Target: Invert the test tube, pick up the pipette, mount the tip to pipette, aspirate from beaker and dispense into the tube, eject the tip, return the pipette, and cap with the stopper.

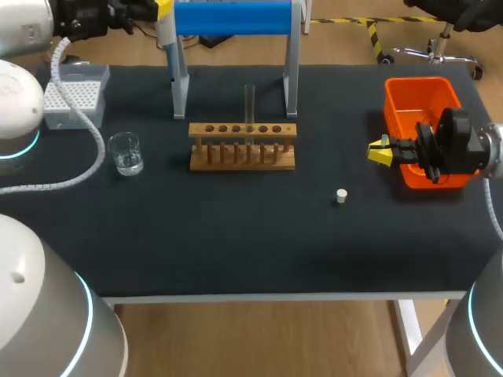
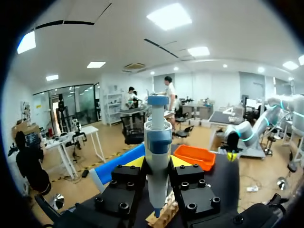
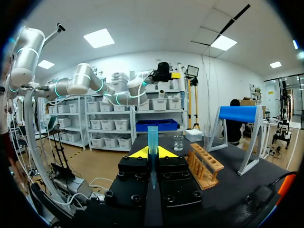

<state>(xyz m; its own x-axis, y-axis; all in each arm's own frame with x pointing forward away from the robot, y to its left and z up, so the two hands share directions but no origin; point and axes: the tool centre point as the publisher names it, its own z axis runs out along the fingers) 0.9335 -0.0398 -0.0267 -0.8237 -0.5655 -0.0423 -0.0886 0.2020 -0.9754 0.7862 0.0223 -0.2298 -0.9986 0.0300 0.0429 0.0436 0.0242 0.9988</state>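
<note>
My left gripper (image 1: 161, 9) is at the table's far left end, by the blue stand (image 1: 236, 17), shut on the white and blue pipette (image 1: 167, 39). In the left wrist view the pipette (image 2: 157, 142) stands upright between the yellow tips. Near the orange bin (image 1: 416, 98), my right gripper (image 1: 380, 151) is shut on a blue pipette tip (image 3: 152, 137). A glass test tube (image 1: 250, 106) stands in the wooden rack (image 1: 242, 147). The beaker (image 1: 126, 153) sits left of the rack. The white stopper (image 1: 340, 195) lies on the mat.
A tip box (image 1: 75, 94) sits at the far left, behind the beaker. The blue stand's two grey legs stand just behind the rack. The right wrist view has the rack (image 3: 205, 165), beaker (image 3: 178, 142) and stand (image 3: 242, 116) ahead of the fingers.
</note>
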